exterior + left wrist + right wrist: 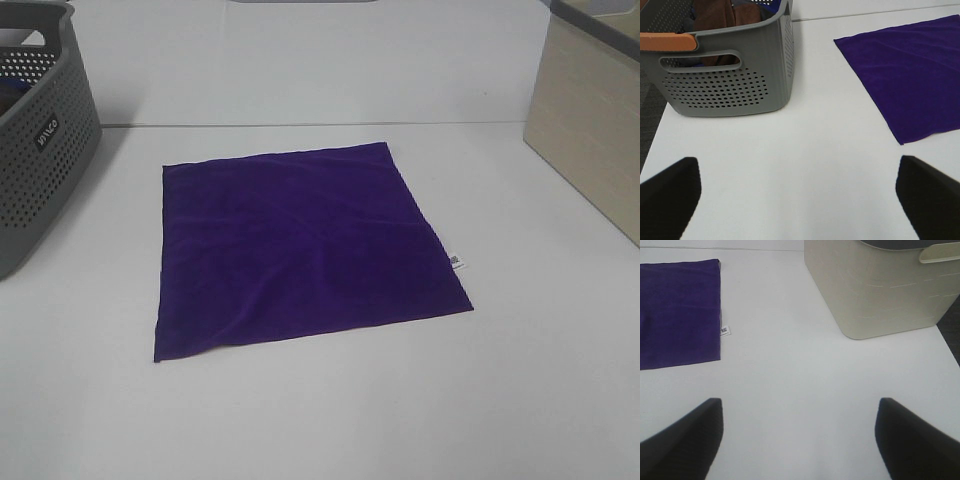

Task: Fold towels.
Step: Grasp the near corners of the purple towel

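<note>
A deep purple towel lies spread flat on the white table, with a small white tag at its right edge. No arm shows in the exterior high view. In the left wrist view the towel lies apart from my left gripper, which is open and empty with its fingers over bare table. In the right wrist view the towel and its tag lie apart from my right gripper, which is open and empty.
A grey perforated basket stands at the table's far left; in the left wrist view this basket holds brown and dark cloth. A beige bin stands at the far right and also shows in the right wrist view.
</note>
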Robot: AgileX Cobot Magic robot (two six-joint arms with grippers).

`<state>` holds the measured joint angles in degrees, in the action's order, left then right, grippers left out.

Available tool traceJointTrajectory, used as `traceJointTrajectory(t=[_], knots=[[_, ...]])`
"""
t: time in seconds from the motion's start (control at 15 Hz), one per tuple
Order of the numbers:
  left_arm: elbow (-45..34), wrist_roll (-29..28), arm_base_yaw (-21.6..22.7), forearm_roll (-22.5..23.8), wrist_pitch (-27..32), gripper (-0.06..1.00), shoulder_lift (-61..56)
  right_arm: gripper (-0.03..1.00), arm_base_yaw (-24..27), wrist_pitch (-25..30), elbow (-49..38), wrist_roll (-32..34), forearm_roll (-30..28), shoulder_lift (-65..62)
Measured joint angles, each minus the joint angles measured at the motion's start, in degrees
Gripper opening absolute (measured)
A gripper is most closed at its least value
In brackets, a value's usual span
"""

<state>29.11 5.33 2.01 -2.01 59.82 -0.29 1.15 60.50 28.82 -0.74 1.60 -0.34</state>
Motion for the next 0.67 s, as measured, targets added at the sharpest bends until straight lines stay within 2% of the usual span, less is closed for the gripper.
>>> traceJointTrajectory(t=[0.67], knots=[[0.0,0.1,0.0,0.0,0.0,0.99,0.0,0.81,0.0,0.0,0.0,0.0,0.0,0.0]])
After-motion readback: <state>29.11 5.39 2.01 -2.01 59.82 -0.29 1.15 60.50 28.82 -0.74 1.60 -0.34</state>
